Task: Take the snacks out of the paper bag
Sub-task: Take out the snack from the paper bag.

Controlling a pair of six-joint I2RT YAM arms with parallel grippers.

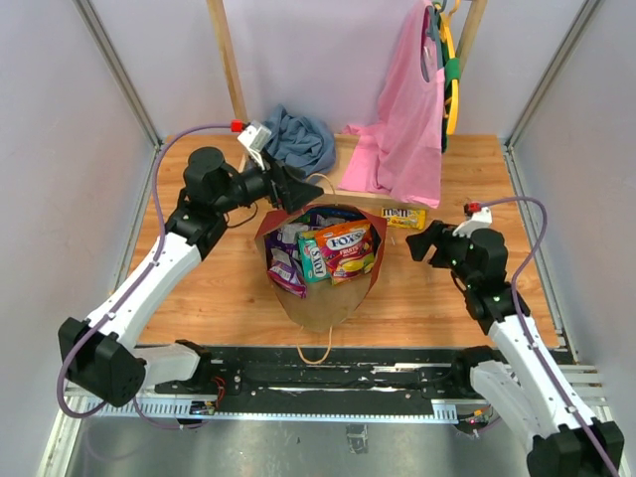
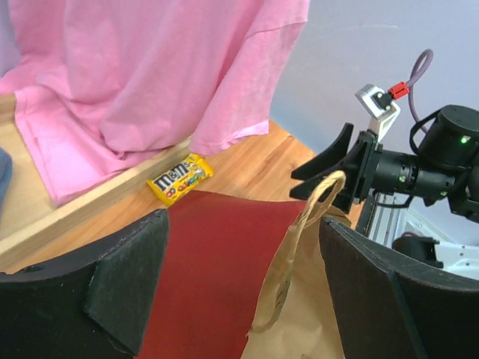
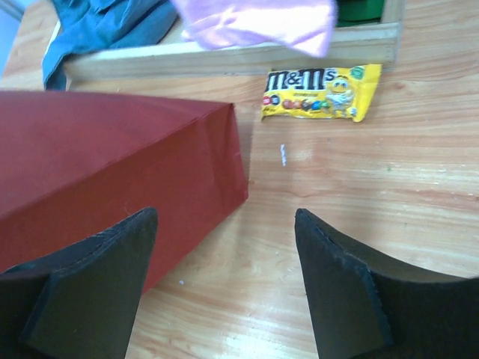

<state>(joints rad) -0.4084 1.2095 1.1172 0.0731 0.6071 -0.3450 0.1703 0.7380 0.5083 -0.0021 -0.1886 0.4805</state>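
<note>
The left gripper (image 2: 243, 218) is released, its two fingers (image 2: 112, 277) spread wide. Directly between them lies the edge of the paper bag (image 2: 217, 262), with the red outer wall toward the left finger and the brown kraft inside toward the right one. A flat loop handle (image 2: 299, 247) rises just beside the right finger. Whether either finger touches the paper cannot be told. Further ahead and a little left, a yellow M&M's packet (image 2: 179, 178) lies flat on the table (image 2: 247, 168), just short of a wooden rail (image 2: 90, 206). Past the rail hangs the pink garment (image 2: 150, 67). Far ahead on the right, the right gripper (image 2: 329, 172) faces back toward this one.

The right gripper (image 3: 226, 217) is also released, jaws wide with only bare tabletop between them. Close ahead on its left stands the red side of the bag, its corner just beyond the left finger. Ahead and slightly right lies the M&M's packet, apart from the bag. Beyond it are the rail, the blue-grey cloth (image 3: 105, 22) at far left and the garment's hem.

From above, the bag sits between the two grippers with its mouth open. The snacks (image 1: 338, 248) are inside it, orange, green and purple packets packed together.
</note>
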